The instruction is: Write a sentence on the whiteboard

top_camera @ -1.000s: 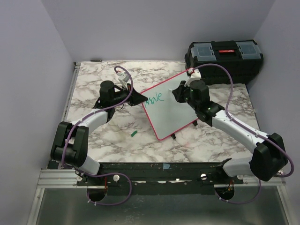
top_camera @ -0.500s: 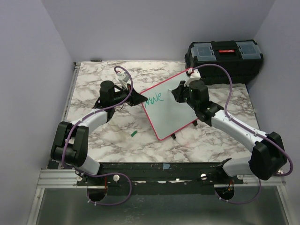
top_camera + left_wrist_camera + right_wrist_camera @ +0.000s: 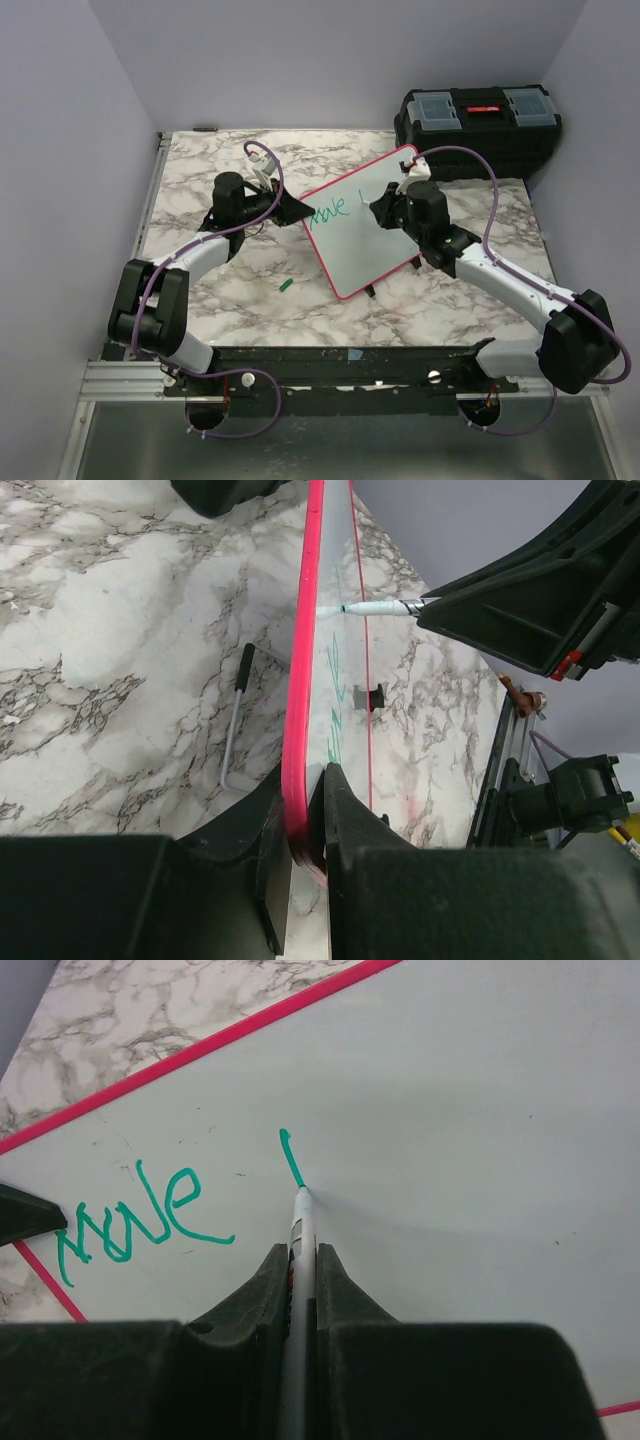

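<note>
- Starting a second word: a short green stroke (image 3: 291, 1157) now stands on the glossy white whiteboard with thin pink-red frame (image 3: 365, 240), just right of the scrawled green first word (image 3: 140, 1222). A second ago only that word was there.
- Right claw (image 3: 298, 1252) has shifted slightly down the whiteboard toward its near edge. It is closed narrow on a slim white marker with green tip (image 3: 298, 1222), and the tip touches the whiteboard at the foot of the new stroke.
- Left claw (image 3: 302, 780) pinches the whiteboard's left frame edge, jaws narrow on the pink rim. Hold unchanged.
- Whiteboard stands tilted up off the grey-veined marble table (image 3: 190, 175), its written face toward the right arm.
- Small green cap-like piece (image 3: 286, 286) lies on the table, near the whiteboard's near-left corner.
- Judgement: sentence hardly begun, one word plus one stroke. Much bare whiteboard is left right of and below the writing.
- Risk: marker pressure may rock the whiteboard if the edge pinch slips.
</note>
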